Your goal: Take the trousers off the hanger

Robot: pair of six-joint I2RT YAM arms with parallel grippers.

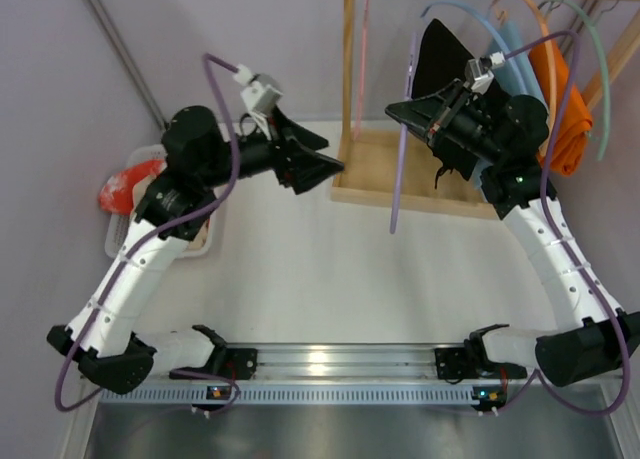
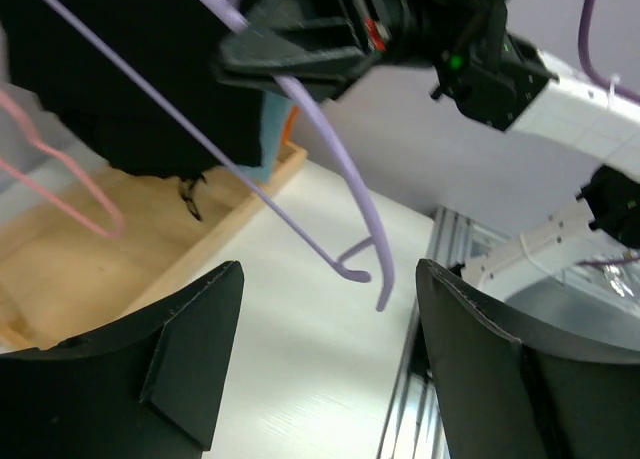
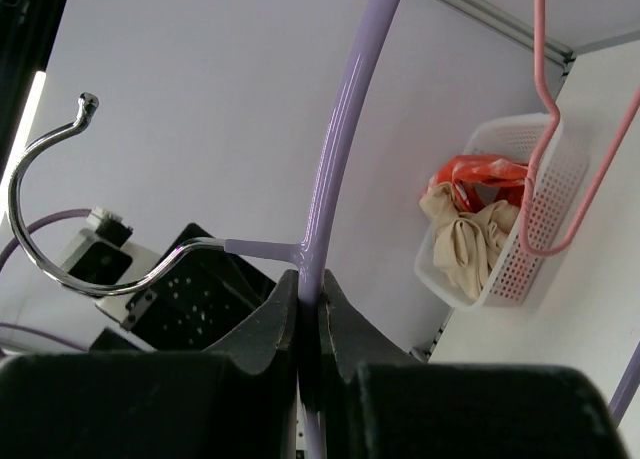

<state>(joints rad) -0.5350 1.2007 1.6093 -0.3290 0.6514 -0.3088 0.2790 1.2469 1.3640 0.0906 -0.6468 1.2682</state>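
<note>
Lying bunched in a white basket (image 3: 525,269) at the left side of the table (image 1: 300,269), the trousers (image 3: 470,244) are seen off the hanger and tucked beside a red-and-white cloth (image 3: 478,174); the task is judged all but done. Farther in, the left gripper (image 1: 318,162) is held above the tabletop with its jaws wide apart and nothing between them. It is turned toward the hanger, apparently kept ready should a second grip be needed. Across from it, the right gripper (image 3: 310,291) is clamped on the hanger (image 3: 335,149), pinched on the lavender rod just below the point where the metal hook (image 3: 88,102) joins. That hold is judged to keep the thin frame from swinging. The hanger is carried bare in the air, its lower end over the table and well apart from the left gripper. Behind, a wooden rack (image 1: 350,99) is set at the far side, where a black garment (image 1: 445,54), an orange garment (image 1: 568,119) and a pink hanger (image 3: 543,39) are hung.
</note>
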